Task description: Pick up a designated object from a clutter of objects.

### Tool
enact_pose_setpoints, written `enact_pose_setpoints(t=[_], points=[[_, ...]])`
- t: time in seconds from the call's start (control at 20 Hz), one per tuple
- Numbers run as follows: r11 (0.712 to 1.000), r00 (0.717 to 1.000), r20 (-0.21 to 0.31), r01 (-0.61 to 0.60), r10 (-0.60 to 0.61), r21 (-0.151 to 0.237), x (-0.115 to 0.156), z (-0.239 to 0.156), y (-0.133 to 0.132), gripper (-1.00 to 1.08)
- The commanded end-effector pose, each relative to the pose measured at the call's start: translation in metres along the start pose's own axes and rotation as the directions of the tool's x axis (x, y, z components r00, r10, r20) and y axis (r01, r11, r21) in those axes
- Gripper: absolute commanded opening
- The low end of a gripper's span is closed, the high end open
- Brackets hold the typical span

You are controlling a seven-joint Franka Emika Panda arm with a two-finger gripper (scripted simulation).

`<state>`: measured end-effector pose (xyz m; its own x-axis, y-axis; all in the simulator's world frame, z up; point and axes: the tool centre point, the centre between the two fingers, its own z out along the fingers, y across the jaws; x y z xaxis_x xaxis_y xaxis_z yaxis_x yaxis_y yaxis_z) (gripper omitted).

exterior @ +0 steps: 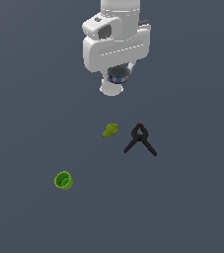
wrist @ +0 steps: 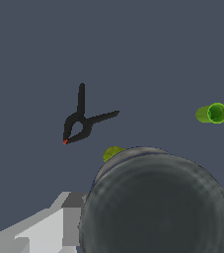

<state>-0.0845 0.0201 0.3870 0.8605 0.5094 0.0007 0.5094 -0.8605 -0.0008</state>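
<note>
Exterior view shows the can (exterior: 118, 75) raised under the arm. The tool (wrist: 155, 217) seems closed on it, well apart from the clamp (exterior: 140, 139), so the lift is unobstructed.

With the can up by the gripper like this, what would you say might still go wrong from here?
1. The can is partly hidden under the arm; the fingers' hold cannot be fully checked, so it may slip.
2. If it drops, it could strike the pear or clamp, which look to lie roughly beneath it.
3. The can's top fills much of the wrist view, hiding what lies below.
</note>
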Motion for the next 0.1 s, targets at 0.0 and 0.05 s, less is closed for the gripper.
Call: enact_pose_setpoints(t=[0.0,0.05], points=[[1.000,1.000,0.000,0.000,0.000,0.000,-0.0021,-0.0037,0.0011,-1.00],[1.000,1.000,0.000,0.000,0.000,0.000,-0.0022,-0.0040,0.0012,-1.00]])
